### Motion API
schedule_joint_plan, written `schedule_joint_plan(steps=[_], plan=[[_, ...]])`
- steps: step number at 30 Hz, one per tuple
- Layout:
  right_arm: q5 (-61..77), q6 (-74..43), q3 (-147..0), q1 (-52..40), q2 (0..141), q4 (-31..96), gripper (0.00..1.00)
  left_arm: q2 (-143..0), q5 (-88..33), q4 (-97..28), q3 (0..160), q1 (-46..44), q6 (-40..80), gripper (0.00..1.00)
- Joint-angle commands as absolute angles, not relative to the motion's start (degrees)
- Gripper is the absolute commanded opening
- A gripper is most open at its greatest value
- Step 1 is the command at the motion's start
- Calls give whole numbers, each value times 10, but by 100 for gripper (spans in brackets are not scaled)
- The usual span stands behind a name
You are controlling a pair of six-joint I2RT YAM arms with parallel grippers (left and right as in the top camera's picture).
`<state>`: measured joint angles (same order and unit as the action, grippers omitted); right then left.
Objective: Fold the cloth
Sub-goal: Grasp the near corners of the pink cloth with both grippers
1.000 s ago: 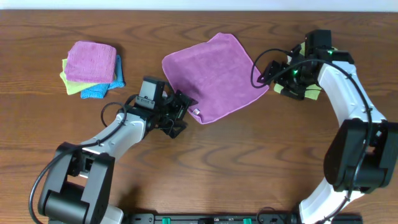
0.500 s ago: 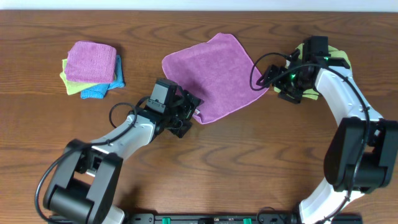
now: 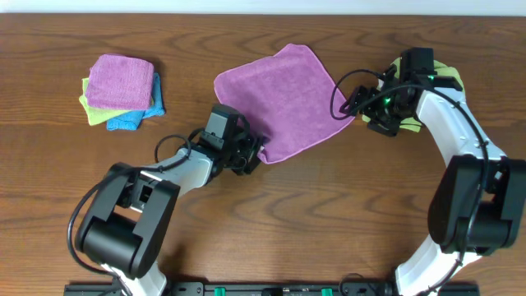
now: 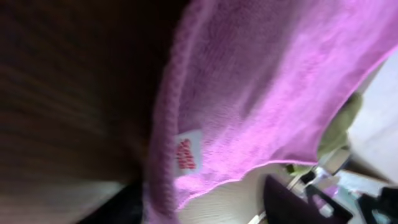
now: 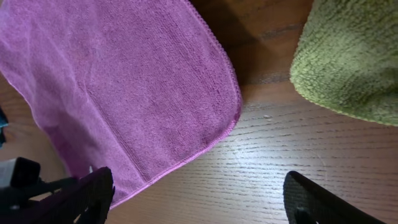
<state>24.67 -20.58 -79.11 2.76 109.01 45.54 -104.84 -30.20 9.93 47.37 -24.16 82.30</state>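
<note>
Left gripper (image 3: 251,152): jaws now at the corner of the cloth (image 3: 279,94) bearing the tag (image 4: 188,151), having slid in across the tabletop (image 3: 329,214) over the last second; spread or pinching, I cannot tell. Right gripper (image 5: 199,199): jaws spread above the cloth's right corner, hardly moved. The cloth lies flat and unfolded; the corner grasps look imminent.

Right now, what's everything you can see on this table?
cloth: one, violet-purple, spread flat mid-table, white tag at its near corner.
folded cloths: three stacked, pink-purple on top, lime green and blue beneath, far left.
green cloth: one, olive-green, far right, partly hidden.
table: one, brown wood.
left claw: at the tagged corner; open or shut unclear.
right claw: open, at the cloth's right corner.
</note>
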Motion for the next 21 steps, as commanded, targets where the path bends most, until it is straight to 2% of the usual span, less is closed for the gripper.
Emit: schedule_joint_plan(steps=[1, 7, 15, 21], plan=[[239, -212, -789, 24, 1095, 452, 86, -1056, -301, 97, 472, -248, 823, 36], [238, -213, -789, 22, 1107, 428, 87, -1056, -301, 97, 472, -248, 807, 6], [238, -216, -789, 21, 1154, 416, 88, -1056, -307, 90, 472, -248, 784, 6], [238, -230, -789, 17, 1180, 380, 82, -1056, -313, 90, 472, -247, 781, 6]])
